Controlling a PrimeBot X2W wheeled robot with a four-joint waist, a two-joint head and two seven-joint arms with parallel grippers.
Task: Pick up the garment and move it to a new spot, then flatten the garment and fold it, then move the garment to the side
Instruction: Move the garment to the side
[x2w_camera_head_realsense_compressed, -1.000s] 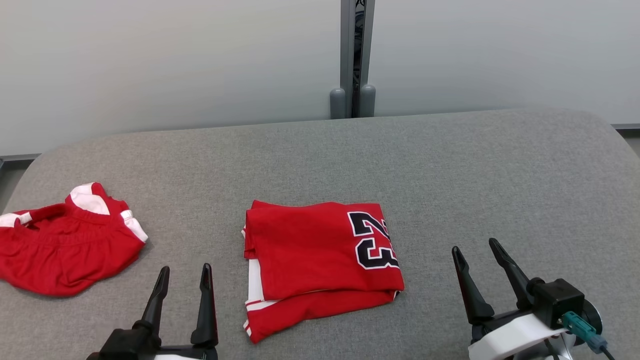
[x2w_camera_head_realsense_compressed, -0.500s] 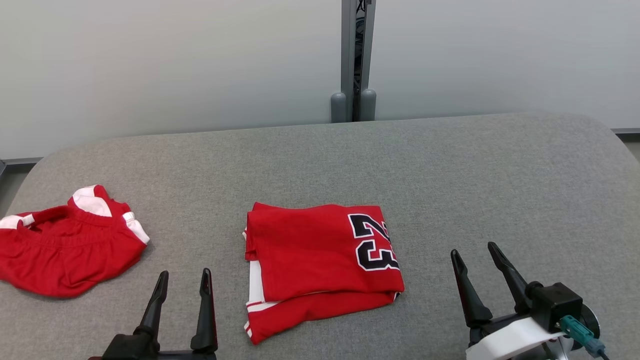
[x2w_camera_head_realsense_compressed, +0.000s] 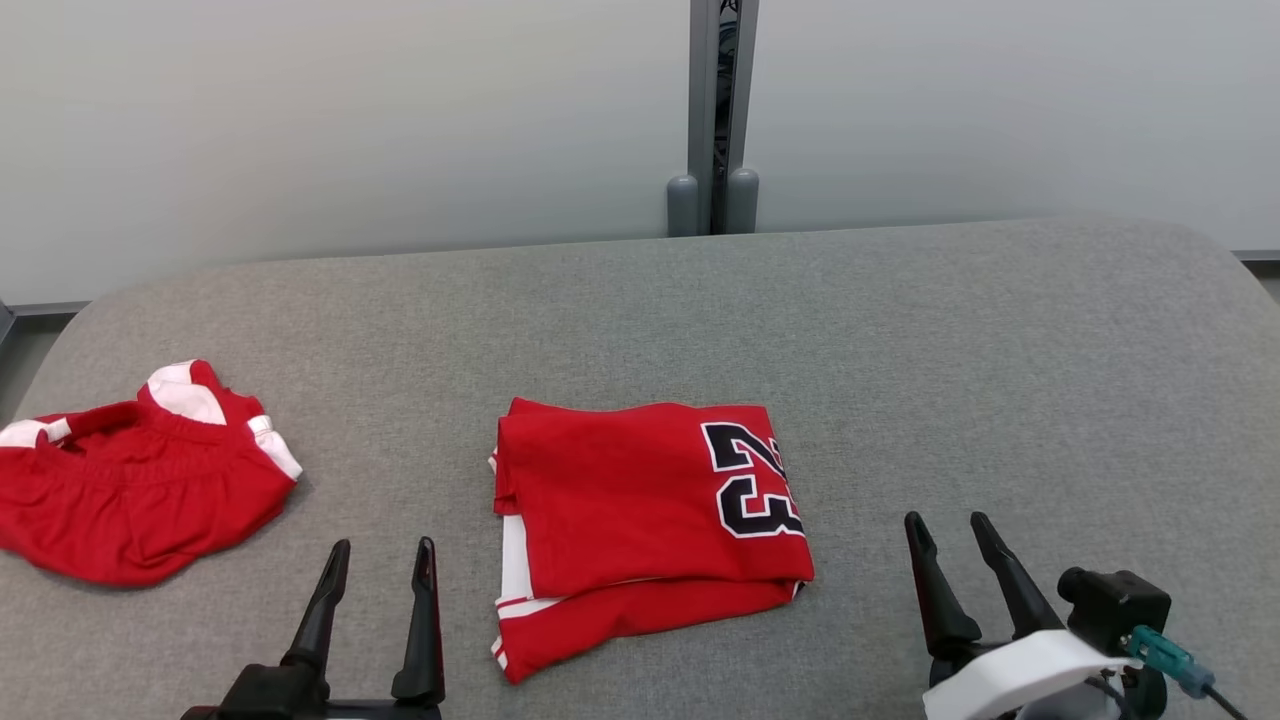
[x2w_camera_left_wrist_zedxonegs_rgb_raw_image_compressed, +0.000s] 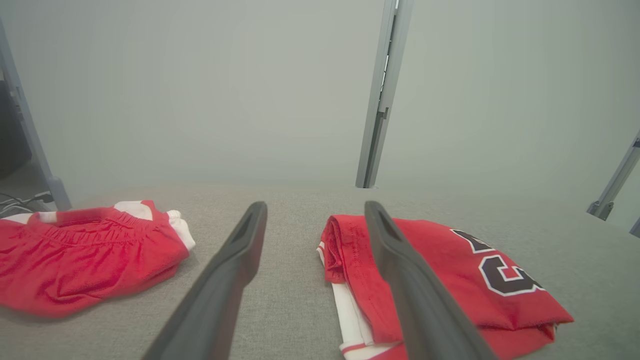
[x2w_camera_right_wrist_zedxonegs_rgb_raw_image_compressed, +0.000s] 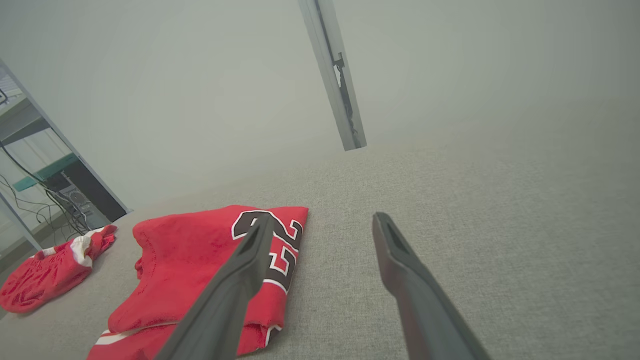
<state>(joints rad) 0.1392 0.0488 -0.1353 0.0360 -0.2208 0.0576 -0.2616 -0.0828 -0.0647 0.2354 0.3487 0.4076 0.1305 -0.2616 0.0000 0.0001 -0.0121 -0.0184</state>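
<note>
Already folded, the garment (x2w_camera_head_realsense_compressed: 645, 520) lies as a compact red rectangle in the middle of the grey worktop (x2w_camera_head_realsense_compressed: 950, 330), towards its near side. Its long axis runs left to right, with the black "23" at its right end and white-trimmed layers peeking out at its near-left corner. By the look of it the folding is finished and only the shift to the side is left.

Both grippers hang short of the garment, nearer the robot, one off each near corner. The left gripper (x2w_camera_head_realsense_compressed: 383, 545) sits just left of the near-left corner, its jaws wide apart and empty, pointing past the garment's left edge. The right gripper (x2w_camera_head_realsense_compressed: 945, 518) is further off, right of the near-right corner, its jaws likewise wide and holding nothing. So the left arm is the nearer one, and the garment lies between the two, ahead and inward of each.

Left of the garment, well apart from it, a second red piece (x2w_camera_head_realsense_compressed: 130, 480) with white trim lies bunched near the worktop's left edge, which limits room that way. Right of the garment the cloth surface is bare out to the rounded edge, and beyond the garment there is open surface up to the wall panels and their post (x2w_camera_head_realsense_compressed: 722, 110). A slide or carry to the right looks the freer path.
</note>
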